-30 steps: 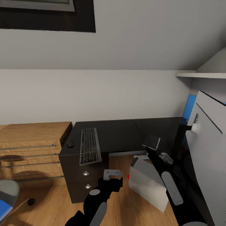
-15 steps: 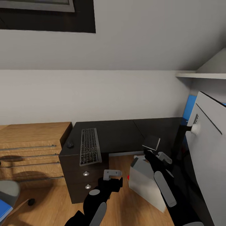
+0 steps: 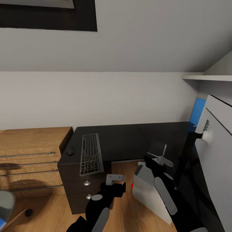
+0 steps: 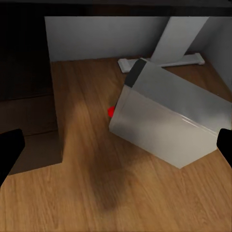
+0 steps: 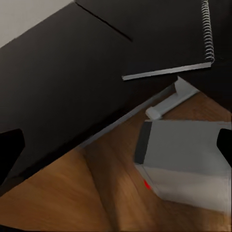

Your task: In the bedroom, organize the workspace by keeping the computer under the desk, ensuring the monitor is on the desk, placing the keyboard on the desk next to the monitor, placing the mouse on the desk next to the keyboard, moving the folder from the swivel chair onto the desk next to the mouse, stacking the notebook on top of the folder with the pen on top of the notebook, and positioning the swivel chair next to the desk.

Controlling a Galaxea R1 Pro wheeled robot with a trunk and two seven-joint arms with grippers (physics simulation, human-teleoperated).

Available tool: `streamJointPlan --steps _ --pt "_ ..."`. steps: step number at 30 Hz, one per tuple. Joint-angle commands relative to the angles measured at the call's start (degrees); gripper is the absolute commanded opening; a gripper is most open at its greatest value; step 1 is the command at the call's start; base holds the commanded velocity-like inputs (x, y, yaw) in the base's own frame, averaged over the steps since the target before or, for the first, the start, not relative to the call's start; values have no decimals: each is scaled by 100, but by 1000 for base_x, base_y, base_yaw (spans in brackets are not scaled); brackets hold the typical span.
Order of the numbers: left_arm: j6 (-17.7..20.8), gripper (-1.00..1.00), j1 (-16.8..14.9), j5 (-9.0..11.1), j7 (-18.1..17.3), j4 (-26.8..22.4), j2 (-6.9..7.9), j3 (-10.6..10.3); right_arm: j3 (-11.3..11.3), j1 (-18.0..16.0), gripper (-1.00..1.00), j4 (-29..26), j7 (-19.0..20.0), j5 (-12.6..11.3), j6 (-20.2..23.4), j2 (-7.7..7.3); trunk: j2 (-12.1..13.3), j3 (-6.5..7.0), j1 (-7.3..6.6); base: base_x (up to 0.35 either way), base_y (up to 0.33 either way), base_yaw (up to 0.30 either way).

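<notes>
View shift: head camera has moved since the earlier frame; desk (image 3: pixel 129 141) sits slightly lower, chair grey slightly further out of frame at lower left.
Right gripper (image 3: pixel 160 158): lower centre-right, over the desk edge; the dark notebook (image 3: pixel 157 149) still lies flat; whether it is pinched, cannot tell.
Left gripper (image 3: pixel 115 180): lower centre, fingers spread, nothing between.
Keyboard (image 3: pixel 91 153): on desk, left part; mouse (image 3: pixel 69 150) just beside.
Computer (image 3: pixel 149 191): on floor by desk.
Monitor (image 3: pixel 214 151): right edge.

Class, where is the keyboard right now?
In the head view, the keyboard lies on the left end of the desk, with the mouse just to its left.
</notes>
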Motion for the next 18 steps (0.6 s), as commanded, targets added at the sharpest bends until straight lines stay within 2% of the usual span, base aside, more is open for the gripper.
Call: streamJointPlan --steps 1,3,9,12,18 --pt "12 100 -5 60 57 -4 1 -8 24 -6 100 -23 -106 132 116 -6 -3 -6 0 46 0 0" --pt "12 100 -4 60 57 0 2 -8 53 -9 100 -83 -245 752 338 0 -3 -6 0 24 0 0" --pt "12 100 -5 60 57 2 2 -8 139 2 100 -278 -323 1364 285 10 -3 -6 0 9 0 0" --pt "12 100 -5 60 57 2 2 -8 354 6 100 -322 -337 1476 241 7 -3 -6 0 1 0 0" --pt "12 100 -5 60 57 3 2 -8 431 6 100 -347 -343 1488 224 6 -3 -6 0 0 0 0"
